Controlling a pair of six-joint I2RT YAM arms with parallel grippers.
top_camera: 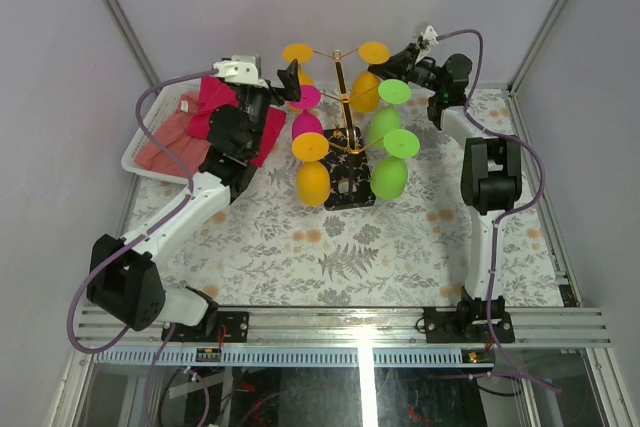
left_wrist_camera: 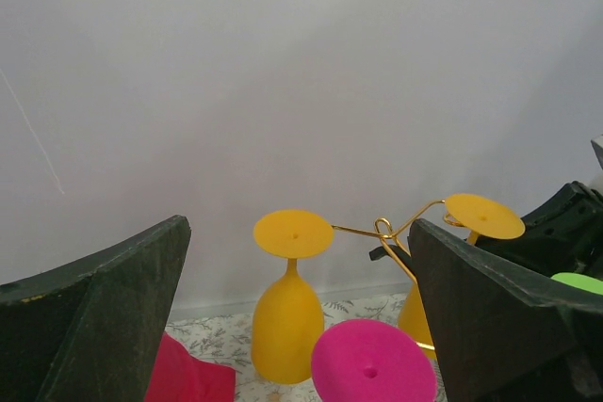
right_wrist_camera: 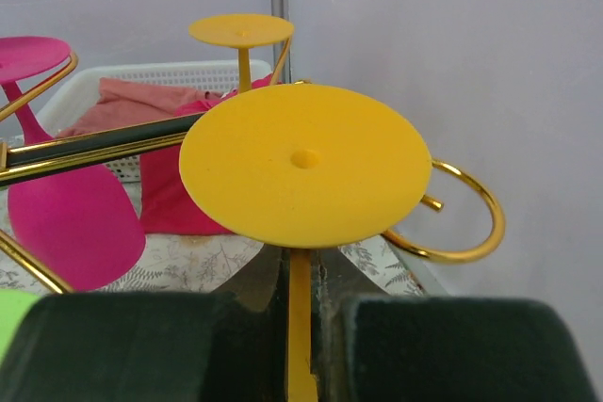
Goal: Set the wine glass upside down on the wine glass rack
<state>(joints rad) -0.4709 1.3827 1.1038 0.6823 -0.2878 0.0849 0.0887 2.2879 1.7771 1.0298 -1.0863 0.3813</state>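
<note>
One gold wire rack stands on a flower-patterned table, its black square base nearest, with orange, pink and green glasses hanging upside down. At the rack's left, the left gripper gapes wide, holding nothing. At the rack's far right, the right gripper is clamped on the stem of an upside-down orange wine glass, foot uppermost beside a curled arm end.

left gripper wide open, arm raised | right gripper closed on wine glass stem — arm outstretched
</note>
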